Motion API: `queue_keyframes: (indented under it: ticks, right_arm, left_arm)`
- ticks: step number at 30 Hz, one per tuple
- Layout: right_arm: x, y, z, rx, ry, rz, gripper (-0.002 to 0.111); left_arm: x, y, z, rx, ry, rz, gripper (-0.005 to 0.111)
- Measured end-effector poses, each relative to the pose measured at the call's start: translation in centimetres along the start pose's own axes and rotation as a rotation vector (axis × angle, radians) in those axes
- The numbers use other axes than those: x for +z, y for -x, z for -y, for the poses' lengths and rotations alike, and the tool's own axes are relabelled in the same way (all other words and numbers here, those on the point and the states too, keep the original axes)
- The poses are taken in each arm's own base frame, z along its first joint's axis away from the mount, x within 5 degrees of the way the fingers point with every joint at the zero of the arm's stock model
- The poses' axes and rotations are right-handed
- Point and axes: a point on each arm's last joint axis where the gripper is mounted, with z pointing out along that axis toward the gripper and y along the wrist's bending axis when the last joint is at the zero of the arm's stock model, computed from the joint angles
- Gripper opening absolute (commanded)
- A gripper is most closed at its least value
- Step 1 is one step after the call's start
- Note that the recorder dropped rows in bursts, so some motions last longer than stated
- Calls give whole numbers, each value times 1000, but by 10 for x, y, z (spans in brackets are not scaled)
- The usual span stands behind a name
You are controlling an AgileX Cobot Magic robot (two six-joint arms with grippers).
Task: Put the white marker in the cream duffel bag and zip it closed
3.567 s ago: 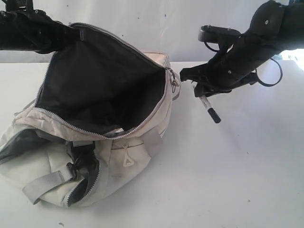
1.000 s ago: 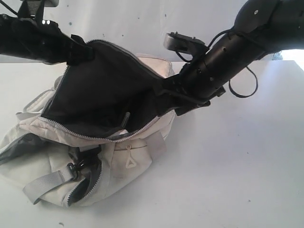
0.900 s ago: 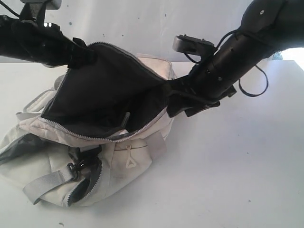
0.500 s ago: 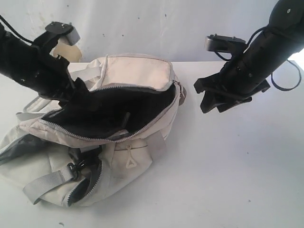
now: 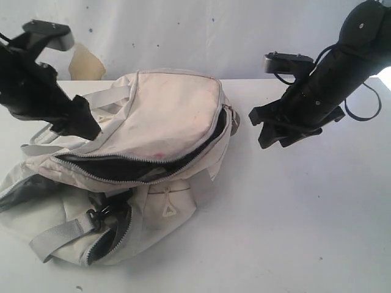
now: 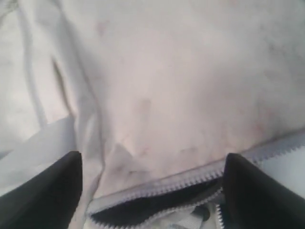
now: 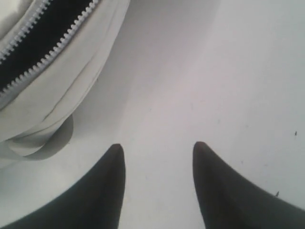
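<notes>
Zipping comes next: soft cream fabric duffel bag sags with its grey zipper gaping (slim white marker unseen, presumably inside). At its ten o'clock the left gripper is spread wide and empty; at three o'clock the right gripper, parted and empty, should seek the zipper pull.

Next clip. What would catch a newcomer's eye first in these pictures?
The big, stain-smudged cream duffel bag fills the left half of the white table, its main zipper gaping along the front to show dark lining. The left gripper hangs open at the bag's left end, and the right gripper is open and empty above the table beside the bag's right end. No white marker is in sight.
</notes>
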Motion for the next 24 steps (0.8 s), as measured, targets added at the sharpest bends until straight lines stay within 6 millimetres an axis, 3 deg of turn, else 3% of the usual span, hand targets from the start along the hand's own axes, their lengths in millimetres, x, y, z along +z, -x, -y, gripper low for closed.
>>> queue_keyframes:
  ticks: [6, 12, 15, 20, 24]
  right_arm:
    - [0, 2, 1, 2, -8, 24, 38]
    - [0, 6, 1, 62, -9, 36, 41]
    - [-2, 18, 2, 72, -20, 90, 53]
    - [-1, 44, 7, 62, -48, 219, 58]
    - [13, 70, 15, 58, -64, 292, 58]
  left_arm:
    - [-16, -14, -12, -227, 192, -125, 98]
    - [1, -24, -20, -344, 256, -179, 98]
    - [15, -26, -24, -410, 261, -204, 97]
    - [30, -26, -28, -486, 268, -215, 74]
    - [42, -24, -31, -503, 260, -211, 86]
